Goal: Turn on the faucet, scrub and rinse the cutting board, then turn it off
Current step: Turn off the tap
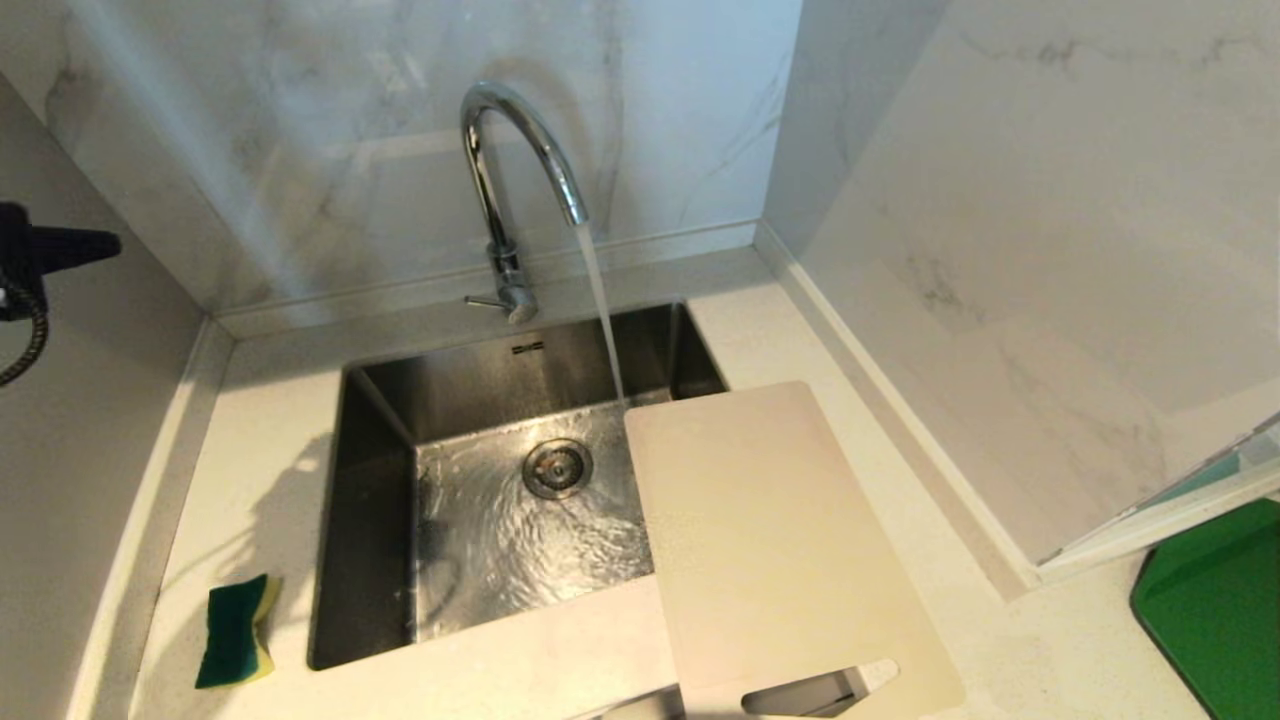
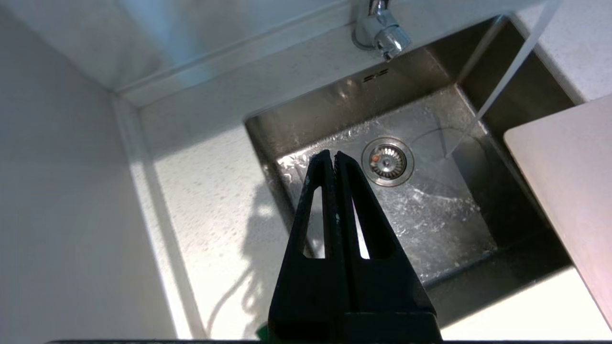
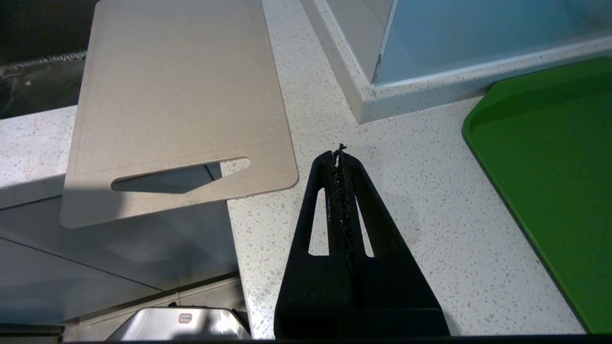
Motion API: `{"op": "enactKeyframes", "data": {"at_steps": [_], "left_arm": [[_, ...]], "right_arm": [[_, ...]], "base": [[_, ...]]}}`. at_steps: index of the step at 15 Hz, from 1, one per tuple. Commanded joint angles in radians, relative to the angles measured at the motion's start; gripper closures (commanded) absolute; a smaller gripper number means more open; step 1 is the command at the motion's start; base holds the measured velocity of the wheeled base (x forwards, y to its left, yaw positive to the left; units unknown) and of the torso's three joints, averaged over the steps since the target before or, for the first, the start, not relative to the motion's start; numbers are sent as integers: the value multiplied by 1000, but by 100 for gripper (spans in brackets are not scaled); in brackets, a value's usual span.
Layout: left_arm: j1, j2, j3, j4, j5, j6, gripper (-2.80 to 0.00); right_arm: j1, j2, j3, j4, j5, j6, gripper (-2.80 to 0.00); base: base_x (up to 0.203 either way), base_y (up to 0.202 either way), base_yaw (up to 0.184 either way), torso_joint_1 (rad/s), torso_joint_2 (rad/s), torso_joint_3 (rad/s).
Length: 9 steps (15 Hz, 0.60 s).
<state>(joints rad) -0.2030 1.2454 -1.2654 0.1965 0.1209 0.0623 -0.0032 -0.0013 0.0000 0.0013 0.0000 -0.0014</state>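
Left gripper [image 2: 333, 155] had its fingers pressed together, nothing between them, hanging over the left part of the sink [image 2: 267, 138] and the counter [image 2: 210, 191] beside it; in the head view only its dark tip [image 1: 60, 248] showed at the left edge, high up. Right gripper [image 3: 340, 155] was also closed and empty, over bare counter between the cutting board [image 3: 177, 95] and a green tray [image 3: 550, 157], touching neither. Faucet [image 1: 510, 160] was running: stream [image 1: 600, 300] fell from the spout into the basin just left of the board's far edge, water rippling around the drain [image 1: 557, 468]. Board lay flat across the sink's right rim, handle slot end hanging past the counter's front edge. Yellow-green sponge [image 1: 236, 630] sat on the counter left of the sink, well apart from both grippers.
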Motion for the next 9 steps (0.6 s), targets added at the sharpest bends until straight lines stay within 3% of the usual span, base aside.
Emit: {"op": "enactKeyframes", "data": {"at_steps": [1,5,9], "left_arm": [[-47,126,-53,-3,24,-4,0],[-124,255,-114,-10,67,-25,0],[-153,399,-189,-49,76,-40,0]], "right_arm": [[0,0,2,0,1,0,0],[0,0,2,0,0,0,0],[-1,0,2,0,2,0,0]], "base": [[0,0,0,0,0,0],[0,0,0,0,0,0],[0,0,0,0,0,0]]}}
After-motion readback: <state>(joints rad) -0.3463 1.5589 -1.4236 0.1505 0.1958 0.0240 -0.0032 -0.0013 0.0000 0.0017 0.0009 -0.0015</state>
